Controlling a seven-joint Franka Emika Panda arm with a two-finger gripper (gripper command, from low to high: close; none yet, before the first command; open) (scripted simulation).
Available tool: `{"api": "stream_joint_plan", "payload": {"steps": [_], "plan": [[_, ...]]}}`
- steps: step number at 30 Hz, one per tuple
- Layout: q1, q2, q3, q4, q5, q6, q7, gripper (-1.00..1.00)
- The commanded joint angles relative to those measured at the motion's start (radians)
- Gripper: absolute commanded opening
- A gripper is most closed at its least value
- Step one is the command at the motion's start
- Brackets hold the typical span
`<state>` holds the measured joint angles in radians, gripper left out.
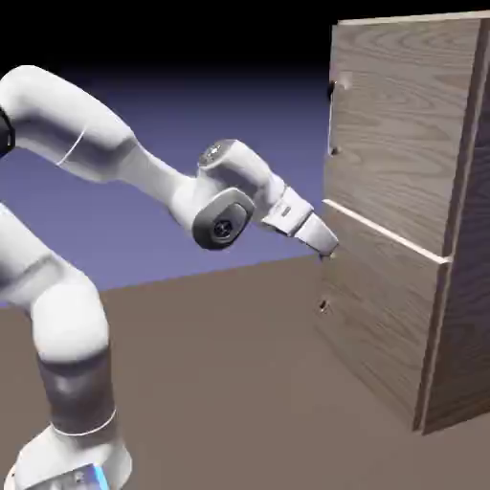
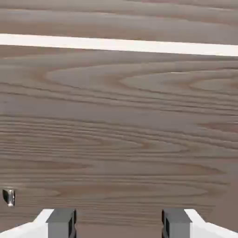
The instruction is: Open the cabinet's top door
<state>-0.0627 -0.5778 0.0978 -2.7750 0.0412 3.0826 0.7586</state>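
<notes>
Wood-grain, the top door (image 1: 407, 134) sits above the pale strip (image 1: 388, 233), its bar handle (image 1: 333, 120) at the edge nearest the arm, presumably for pulling. The tool (image 2: 119, 224) is spread, nothing between its tips, seemingly readied to straddle that handle, though aimed too low.

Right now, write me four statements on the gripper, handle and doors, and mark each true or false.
1. The gripper's finger tips stand apart. True.
2. The top door is swung wide open. False: it sits closed.
3. The gripper is holding the top door's handle. False: the handle is above it, not held.
4. A pale strip runs between the top door and the lower door. True.
</notes>
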Motion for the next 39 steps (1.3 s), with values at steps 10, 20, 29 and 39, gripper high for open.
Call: {"api": "stream_joint_plan", "payload": {"steps": [10,20,29,39], "plan": [[-0.277,-0.029,0.363,0.130,0.153,0.169,0.065,0.00],[-0.554,-0.058,0.725,0.260,0.306,0.338,0.131,0.00],[-0.798,-0.084,1.045,0.374,0.441,0.488,0.188,0.00],[-1.035,-0.013,1.216,0.512,0.394,0.501,0.209,-1.00]]}}
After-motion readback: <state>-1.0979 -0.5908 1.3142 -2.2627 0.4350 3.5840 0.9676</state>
